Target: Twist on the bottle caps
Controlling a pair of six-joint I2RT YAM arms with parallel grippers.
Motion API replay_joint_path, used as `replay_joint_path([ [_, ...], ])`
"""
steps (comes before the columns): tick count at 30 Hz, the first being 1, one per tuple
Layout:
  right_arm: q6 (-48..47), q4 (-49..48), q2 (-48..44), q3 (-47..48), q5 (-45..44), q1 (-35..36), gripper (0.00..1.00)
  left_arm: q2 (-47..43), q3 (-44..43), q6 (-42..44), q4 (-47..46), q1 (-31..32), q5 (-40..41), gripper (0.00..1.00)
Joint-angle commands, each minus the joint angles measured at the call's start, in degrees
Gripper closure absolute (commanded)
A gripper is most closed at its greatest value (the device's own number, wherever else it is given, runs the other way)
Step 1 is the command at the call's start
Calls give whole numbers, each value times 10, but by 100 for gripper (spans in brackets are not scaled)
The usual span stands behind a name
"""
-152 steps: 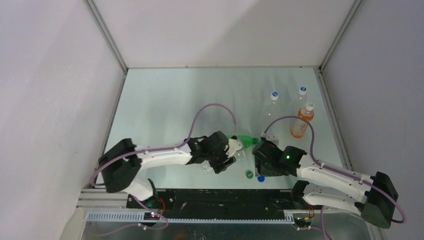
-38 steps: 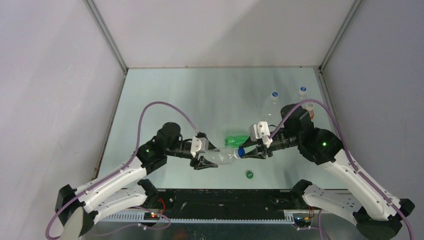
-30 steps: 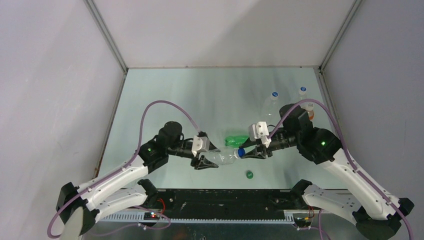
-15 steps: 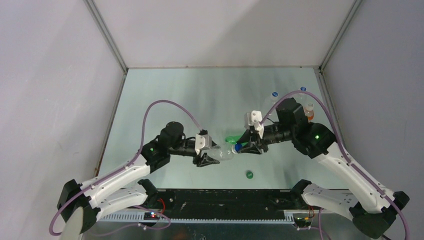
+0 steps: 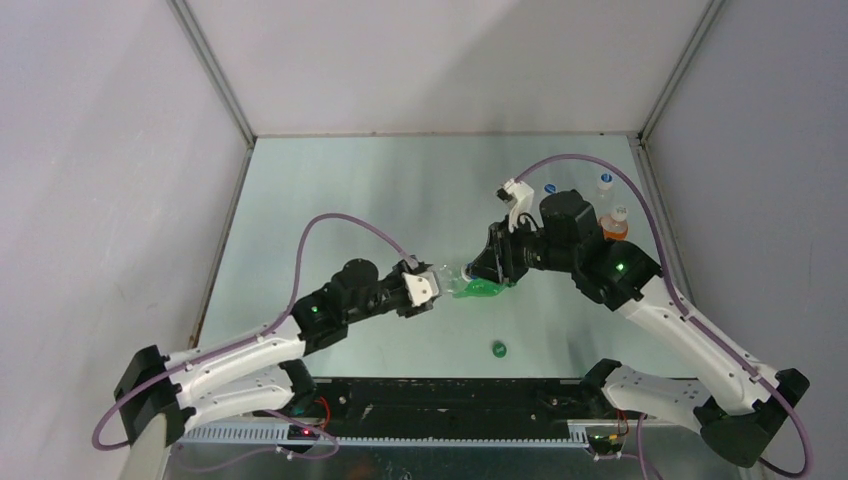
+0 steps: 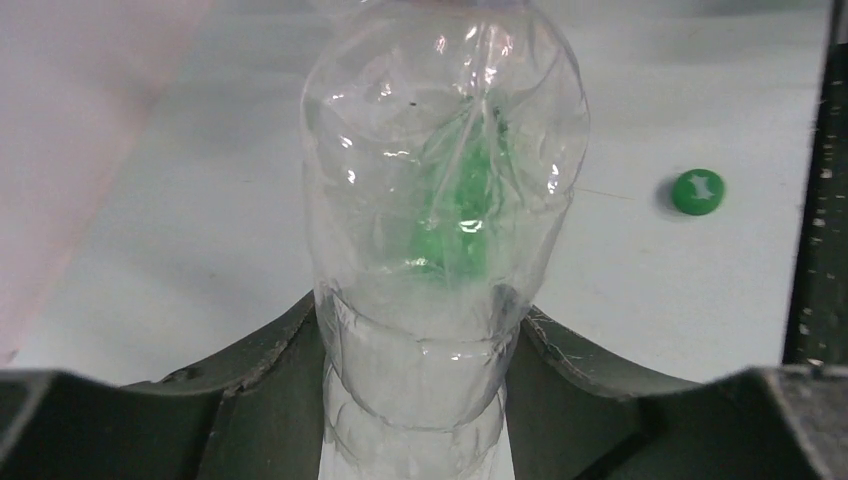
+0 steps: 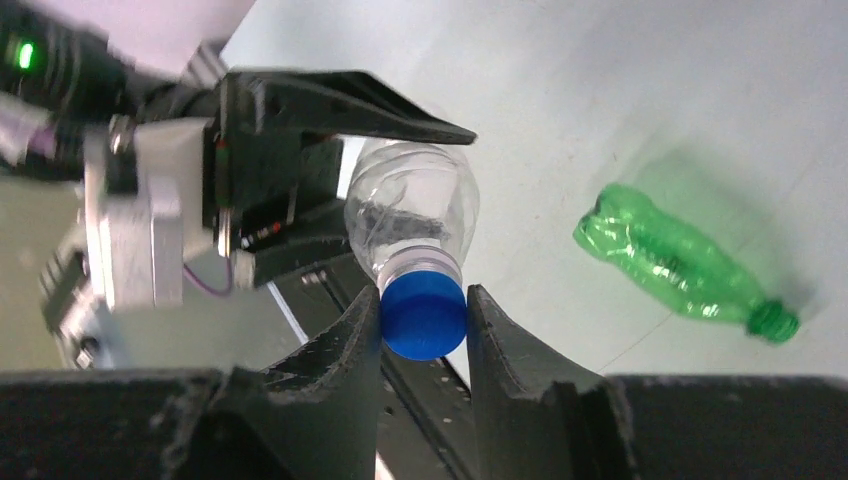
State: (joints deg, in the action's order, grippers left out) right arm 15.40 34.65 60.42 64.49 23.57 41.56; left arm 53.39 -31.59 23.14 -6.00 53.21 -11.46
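My left gripper [image 6: 420, 400] is shut on the body of a clear crumpled bottle [image 6: 440, 200] and holds it off the table. My right gripper [image 7: 423, 318] is shut on the solid blue cap [image 7: 423, 315], which sits on that bottle's neck [image 7: 412, 215]. In the top view the two grippers [image 5: 425, 285] [image 5: 478, 268] meet over the table's middle. A green cap [image 5: 498, 348] lies loose near the front edge and also shows in the left wrist view [image 6: 697, 191]. A green bottle [image 5: 482, 289] with a green cap on lies on its side under the grippers.
Three upright bottles stand at the back right: a clear one with a white-and-blue cap [image 5: 549, 190], another clear one [image 5: 604, 181] and an orange one with a white cap [image 5: 613, 222]. The black base rail [image 5: 430, 395] runs along the near edge.
Both grippers have moved up and away from the near edge with the clear bottle between them. The right wrist has swung over the bottle and the blue cap is now partly hidden in the top view.
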Motion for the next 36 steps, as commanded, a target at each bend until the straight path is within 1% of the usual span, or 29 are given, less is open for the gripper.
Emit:
replay_joint_path([
  [1,207,77,15,-12,-157,19,100,-4,-38,30,-247,48,105,100],
  [2,232,78,15,-12,-162,21,100,2,-35,38,-257,58,109,100],
  [8,270,69,-3,-12,-202,24,100,18,-20,35,-260,64,113,100],
  [9,269,64,-9,-12,-208,23,97,20,-18,32,-257,64,112,100],
  [10,266,60,-12,-12,-210,23,87,21,-15,26,-251,64,113,100],
  [11,256,49,-18,-13,-213,24,80,24,-9,22,-248,64,113,100],
  [12,249,44,-22,-13,-214,23,65,26,-5,13,-248,63,126,100],
  [13,234,32,-29,-12,-216,23,58,30,4,3,-246,63,128,100],
  [14,225,25,-34,-12,-215,22,45,31,8,-3,-245,62,130,100],
  [15,202,10,-44,-12,-213,21,40,33,18,-16,-243,59,130,100],
  [16,192,3,-50,-12,-209,21,30,35,22,-24,-242,58,123,100],
  [17,174,-10,-62,-12,-209,20,26,35,30,-39,-237,51,121,100],
  [18,165,-16,-73,-13,-205,19,22,36,33,-46,-233,48,101,100],
  [20,130,-29,-89,-12,-191,18,18,34,39,-65,-216,40,84,100],
  [22,82,-39,-105,-12,-163,13,17,29,41,-81,-193,29,62,100],
  [24,11,-42,-118,-12,-143,9,16,24,43,-98,-170,7,22,100],
  [25,-14,-42,-124,-12,-128,7,16,22,45,-107,-166,-1,-15,100],
  [26,-80,-35,-132,-13,-86,5,16,19,45,-110,-153,-16,-37,100],
  [27,-110,-29,-136,-12,-64,3,16,18,39,-116,-143,-24,-81,100],
  [28,-165,-16,-142,-12,-28,3,15,17,36,-117,-121,-38,-103,100],
  [29,-196,-8,-146,-12,-10,2,16,18,26,-117,-110,-45,-153,100],
  [30,-254,11,-150,-13,28,2,16,19,20,-115,-85,-58,-175,100],
  [31,-289,22,-152,-12,66,2,16,19,9,-113,-74,-63,-220,100],
  [32,-345,42,-157,-13,82,2,16,21,-5,-105,-47,-70,-240,100],
  [33,-365,48,-160,-12,105,2,16,21,-12,-99,-33,-72,-268,100],
  [36,-447,62,-168,-12,141,2,17,27,-48,-69,34,-75,-320,100],
])
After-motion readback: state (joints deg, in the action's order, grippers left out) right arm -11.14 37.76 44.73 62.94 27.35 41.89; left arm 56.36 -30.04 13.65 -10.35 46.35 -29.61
